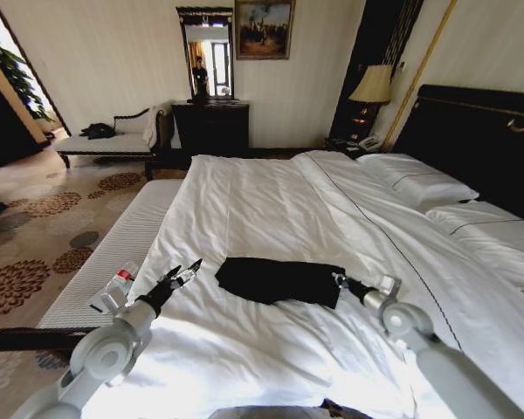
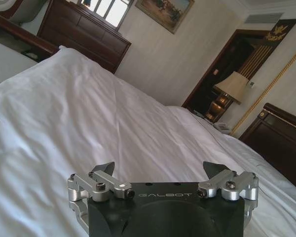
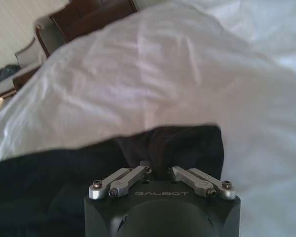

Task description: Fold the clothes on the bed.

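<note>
Here, black top (image 1: 279, 281) folded flat, bed (image 1: 244, 209)

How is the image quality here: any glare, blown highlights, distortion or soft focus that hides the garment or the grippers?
Head view: wide-angle bend at the edges, duvet glaring white, black top reads as a flat dark patch. Left wrist view: left gripper sharp, window blown out. Right wrist view: soft overall, top nearly detailless around the right gripper.

"GALBOT" on left end effector (image 2: 160, 170) body, 6 o'clock; same on right end effector (image 3: 158, 170) body.
</note>
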Controlling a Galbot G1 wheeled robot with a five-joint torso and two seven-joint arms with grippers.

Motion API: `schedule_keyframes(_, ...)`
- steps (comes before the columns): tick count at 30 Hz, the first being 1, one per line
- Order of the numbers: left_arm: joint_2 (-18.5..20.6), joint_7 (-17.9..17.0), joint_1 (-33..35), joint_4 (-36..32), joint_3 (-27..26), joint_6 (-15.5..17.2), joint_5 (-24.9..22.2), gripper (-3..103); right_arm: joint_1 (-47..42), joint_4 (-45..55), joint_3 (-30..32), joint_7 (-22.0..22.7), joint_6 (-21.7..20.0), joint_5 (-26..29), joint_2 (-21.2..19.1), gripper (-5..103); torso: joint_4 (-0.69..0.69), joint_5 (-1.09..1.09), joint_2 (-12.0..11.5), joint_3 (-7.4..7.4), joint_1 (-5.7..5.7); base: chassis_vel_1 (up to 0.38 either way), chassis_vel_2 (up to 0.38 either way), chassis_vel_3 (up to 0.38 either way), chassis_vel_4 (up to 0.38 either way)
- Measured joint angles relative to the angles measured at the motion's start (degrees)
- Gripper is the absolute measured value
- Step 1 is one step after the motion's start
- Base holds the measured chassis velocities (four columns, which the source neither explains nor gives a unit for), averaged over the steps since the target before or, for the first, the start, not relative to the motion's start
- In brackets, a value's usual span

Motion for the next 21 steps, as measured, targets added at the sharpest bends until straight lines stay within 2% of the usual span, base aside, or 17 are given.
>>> schedule_keyframes(5,0.66,-0.08,-0.48,0.11,0.23,0.06,-0.18,100,-3.17,1.38,1.56,1.13,-1.25,-0.83,1.55,4,0.0,0.0,0.0,0.0,0.0,0.0,0.0,0.0,0.0)
schedule_keyframes(15,0.71,-0.1,0.6,-1.06,-0.12,0.26,0.49,100,-4.13,1.89,2.62,2.78,-2.01,-2.84,2.05,2,0.01,-0.01,0.0,0.0,0.0,0.0,0.0,0.0,0.0)
schedule_keyframes(17,0.93,-0.13,0.74,-1.34,-0.34,0.27,0.4,100,-4.48,1.82,2.52,3.57,-2.62,-3.84,2.67,13,0.0,0.01,0.0,0.0,0.0,0.0,0.0,0.0,0.0)
schedule_keyframes(18,0.93,-0.13,0.74,-1.34,-0.34,0.27,0.4,100,-4.48,1.82,2.52,3.57,-2.62,-3.84,2.67,13,0.0,0.01,0.0,0.0,0.0,0.0,0.0,0.0,0.0)
schedule_keyframes(20,1.05,-0.15,0.88,-1.52,-0.45,0.28,0.37,100,-4.89,1.78,2.51,4.28,-3.45,-3.91,3.15,23,0.0,0.0,0.0,0.0,0.0,0.0,0.0,0.0,0.0)
schedule_keyframes(21,1.06,-0.18,0.9,-1.58,-0.45,0.28,0.37,100,-4.97,1.63,2.54,4.51,-3.81,-3.59,3.33,23,0.0,0.0,0.0,0.0,0.0,0.0,0.0,0.0,0.0)
